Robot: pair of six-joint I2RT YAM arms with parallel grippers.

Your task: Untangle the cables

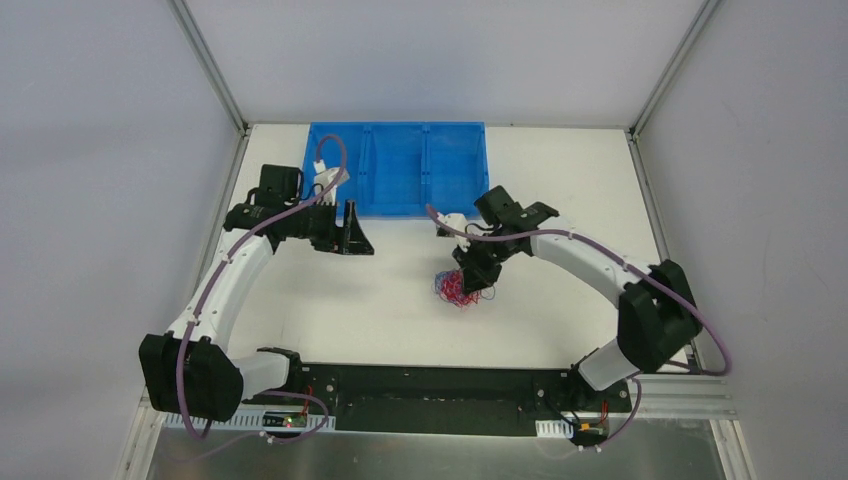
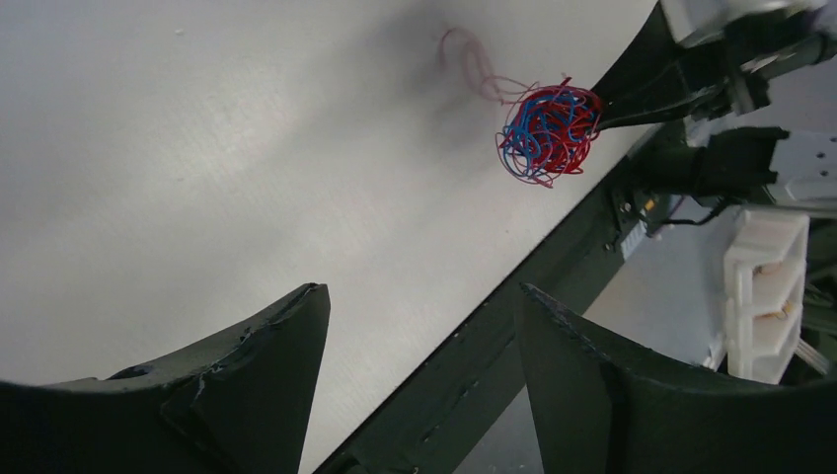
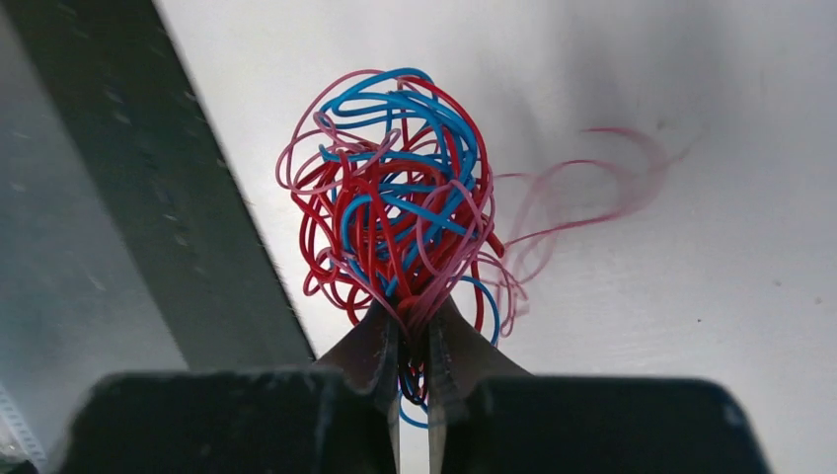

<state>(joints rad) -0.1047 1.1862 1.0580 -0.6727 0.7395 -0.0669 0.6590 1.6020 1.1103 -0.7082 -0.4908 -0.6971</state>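
The right gripper (image 3: 415,341) is pinching the cables (image 3: 395,207), its fingers nearly closed with only strands between them. The red, blue and pale pink cables are bunching into a tangled ball just beyond the fingertips, and a loose pink loop is trailing off to one side over the white desk (image 1: 380,300). Whether the ball is touching the desk is unclear. The left gripper (image 2: 422,296) is hovering wide open and holding nothing, well apart from the ball, with a blue tray (image 1: 400,170) lying just beside it.
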